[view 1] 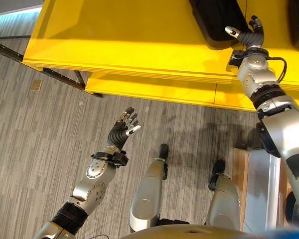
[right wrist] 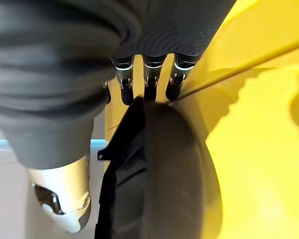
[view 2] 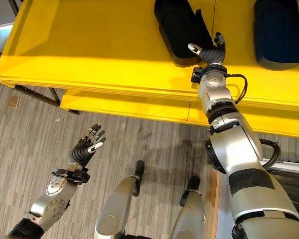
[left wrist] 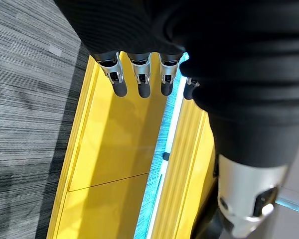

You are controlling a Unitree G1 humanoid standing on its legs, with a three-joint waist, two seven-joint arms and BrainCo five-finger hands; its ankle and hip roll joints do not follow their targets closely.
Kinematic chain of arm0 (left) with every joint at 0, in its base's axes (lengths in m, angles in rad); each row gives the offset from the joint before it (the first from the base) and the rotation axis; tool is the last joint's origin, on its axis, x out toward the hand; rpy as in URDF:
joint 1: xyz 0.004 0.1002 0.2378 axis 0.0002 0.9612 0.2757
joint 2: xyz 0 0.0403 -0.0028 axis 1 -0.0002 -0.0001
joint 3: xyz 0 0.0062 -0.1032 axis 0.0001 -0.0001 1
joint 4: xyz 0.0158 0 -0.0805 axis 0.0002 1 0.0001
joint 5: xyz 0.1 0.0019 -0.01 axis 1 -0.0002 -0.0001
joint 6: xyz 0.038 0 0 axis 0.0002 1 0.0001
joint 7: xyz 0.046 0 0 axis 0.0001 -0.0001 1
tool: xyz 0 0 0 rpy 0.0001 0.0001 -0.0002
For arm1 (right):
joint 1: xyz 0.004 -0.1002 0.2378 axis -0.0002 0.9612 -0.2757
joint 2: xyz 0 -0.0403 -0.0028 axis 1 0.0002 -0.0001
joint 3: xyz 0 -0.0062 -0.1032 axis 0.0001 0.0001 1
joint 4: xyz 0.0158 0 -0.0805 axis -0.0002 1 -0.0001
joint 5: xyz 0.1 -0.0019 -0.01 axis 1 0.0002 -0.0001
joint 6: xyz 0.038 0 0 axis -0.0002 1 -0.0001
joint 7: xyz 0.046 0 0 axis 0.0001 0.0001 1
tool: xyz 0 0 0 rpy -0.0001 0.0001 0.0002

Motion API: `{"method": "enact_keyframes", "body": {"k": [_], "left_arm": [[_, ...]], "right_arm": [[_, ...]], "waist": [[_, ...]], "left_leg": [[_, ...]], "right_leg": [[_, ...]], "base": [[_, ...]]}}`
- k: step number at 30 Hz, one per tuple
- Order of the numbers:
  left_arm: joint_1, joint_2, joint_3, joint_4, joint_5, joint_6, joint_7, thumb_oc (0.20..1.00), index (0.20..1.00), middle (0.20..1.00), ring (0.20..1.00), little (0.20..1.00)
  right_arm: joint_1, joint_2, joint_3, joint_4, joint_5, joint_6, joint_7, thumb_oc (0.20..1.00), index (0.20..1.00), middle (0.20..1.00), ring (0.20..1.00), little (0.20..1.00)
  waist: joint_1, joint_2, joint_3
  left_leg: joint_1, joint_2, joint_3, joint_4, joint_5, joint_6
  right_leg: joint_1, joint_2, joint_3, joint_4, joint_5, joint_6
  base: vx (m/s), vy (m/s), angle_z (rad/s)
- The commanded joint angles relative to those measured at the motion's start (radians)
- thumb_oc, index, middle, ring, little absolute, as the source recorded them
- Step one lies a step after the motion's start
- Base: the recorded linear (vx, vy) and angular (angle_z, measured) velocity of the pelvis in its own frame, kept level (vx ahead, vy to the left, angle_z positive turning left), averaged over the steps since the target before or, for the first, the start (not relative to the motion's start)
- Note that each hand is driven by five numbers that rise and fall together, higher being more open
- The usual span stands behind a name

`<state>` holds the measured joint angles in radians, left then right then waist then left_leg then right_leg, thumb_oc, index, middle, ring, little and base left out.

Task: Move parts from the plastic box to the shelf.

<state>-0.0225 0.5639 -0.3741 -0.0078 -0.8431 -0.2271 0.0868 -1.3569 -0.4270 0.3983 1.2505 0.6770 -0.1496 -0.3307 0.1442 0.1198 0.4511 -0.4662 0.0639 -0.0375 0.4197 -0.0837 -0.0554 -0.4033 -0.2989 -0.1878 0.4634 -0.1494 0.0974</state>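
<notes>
A black moulded part [view 2: 177,27] lies on the top of the yellow shelf [view 2: 89,45]. My right hand [view 2: 212,52] is at its near edge, open, with straight fingers [right wrist: 147,82] touching the part's rim [right wrist: 159,174] and the thumb spread out beside it. A second dark part [view 2: 281,32] lies further right on the same shelf. My left hand [view 1: 123,128] hangs open over the floor in front of the shelf, holding nothing; its fingers [left wrist: 139,79] point toward the yellow shelf boards [left wrist: 114,149].
A lower yellow shelf board [view 1: 154,89] juts out below the top one, on dark metal legs [view 1: 60,74]. Grey striped carpet [view 1: 35,149] lies in front. A pale box-like edge [view 1: 259,189] on a wooden board stands at the lower right.
</notes>
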Motion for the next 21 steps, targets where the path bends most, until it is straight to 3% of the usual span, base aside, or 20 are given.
{"method": "enact_keyframes", "body": {"k": [1,7,21], "left_arm": [[-0.007,0.033,0.029,-0.076,0.003,-0.049,0.0,1.0,1.0,1.0,1.0,1.0],[0.005,0.028,0.041,-0.078,0.003,-0.052,0.01,1.0,1.0,1.0,1.0,1.0],[0.014,0.018,0.052,-0.08,0.004,-0.054,0.025,1.0,1.0,1.0,1.0,1.0]], "right_arm": [[0.031,0.031,-0.019,-0.1,0.026,-0.046,0.018,1.0,1.0,1.0,1.0,1.0],[0.097,0.07,-0.02,-0.23,0.022,-0.059,0.013,1.0,1.0,1.0,1.0,1.0],[0.141,0.124,-0.039,-0.273,0.032,-0.06,0.006,1.0,1.0,1.0,1.0,1.0]], "waist": [[0.026,-0.038,0.016],[0.024,-0.053,0.023],[0.033,-0.072,0.027]], "left_leg": [[-0.026,0.085,-0.048,0.071,-0.008,-0.059],[-0.034,0.082,-0.049,0.079,-0.012,-0.054],[-0.043,0.077,-0.056,0.092,-0.019,-0.049]], "right_leg": [[0.057,-0.056,0.047,0.033,0.037,0.04],[0.06,-0.058,0.041,0.03,0.043,0.041],[0.074,-0.06,0.035,0.02,0.048,0.042]], "base": [[0.0,0.0,0.0],[0.0,0.0,0.0],[0.0,0.004,0.02]]}}
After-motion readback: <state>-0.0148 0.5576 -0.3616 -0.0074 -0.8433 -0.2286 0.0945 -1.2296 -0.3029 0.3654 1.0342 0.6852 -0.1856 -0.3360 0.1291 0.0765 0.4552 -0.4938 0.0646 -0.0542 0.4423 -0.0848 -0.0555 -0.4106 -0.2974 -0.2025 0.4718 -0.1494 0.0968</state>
